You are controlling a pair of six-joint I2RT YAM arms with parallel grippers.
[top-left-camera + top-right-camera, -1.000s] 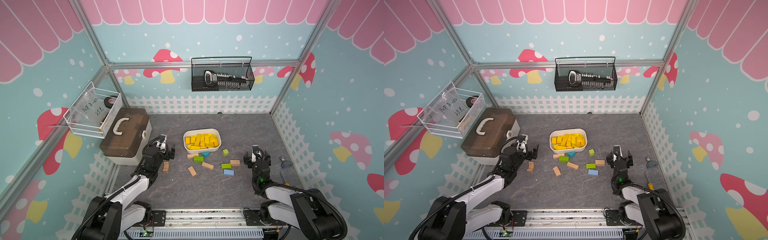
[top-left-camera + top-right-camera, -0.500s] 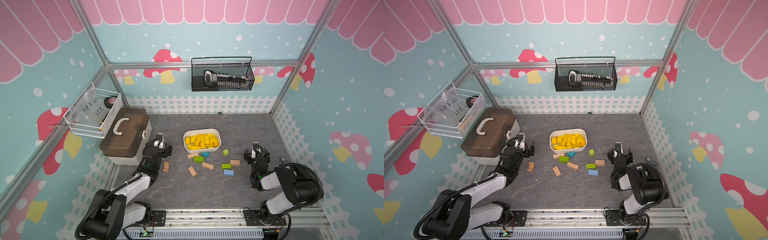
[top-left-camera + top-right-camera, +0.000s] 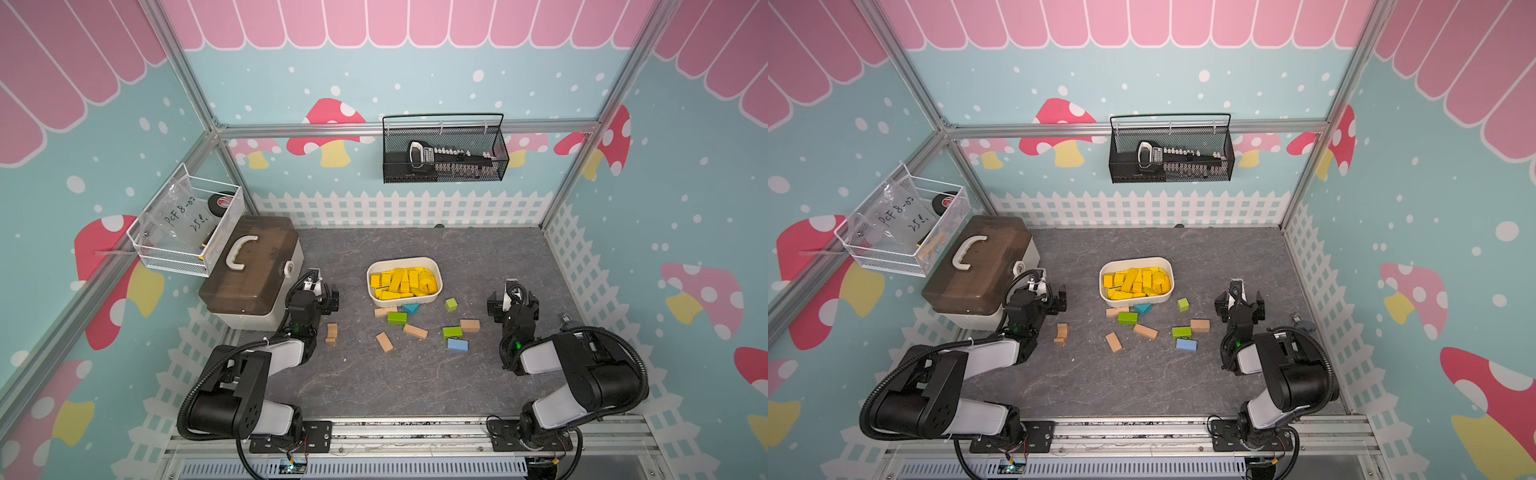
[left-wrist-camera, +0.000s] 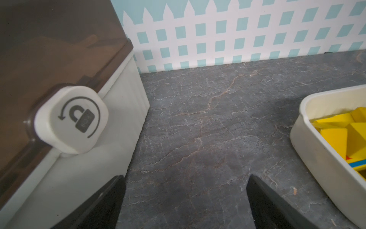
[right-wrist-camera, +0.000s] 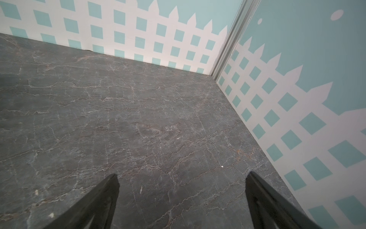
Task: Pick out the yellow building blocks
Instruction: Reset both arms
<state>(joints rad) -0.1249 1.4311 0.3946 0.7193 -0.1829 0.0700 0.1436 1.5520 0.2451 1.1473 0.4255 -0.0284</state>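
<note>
Both arms have folded back, left fingers (image 4: 99, 208) and right fingers (image 5: 95, 204) spread empty; heaped yellow wooden blocks (image 3: 403, 282) could spill if the white oval tub (image 3: 415, 301) gets bumped.

robot test booth: aluminium frame (image 3: 548, 126), printed mushroom walls (image 3: 328, 118), rail-mounted arms (image 3: 232, 395).

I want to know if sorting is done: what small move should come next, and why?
Probably just park both arms. The yellow building blocks all appear to sit in the white tray; only tan blocks, green blocks and blue blocks lie on the table, and the left gripper and right gripper show open, empty jaws.
</note>
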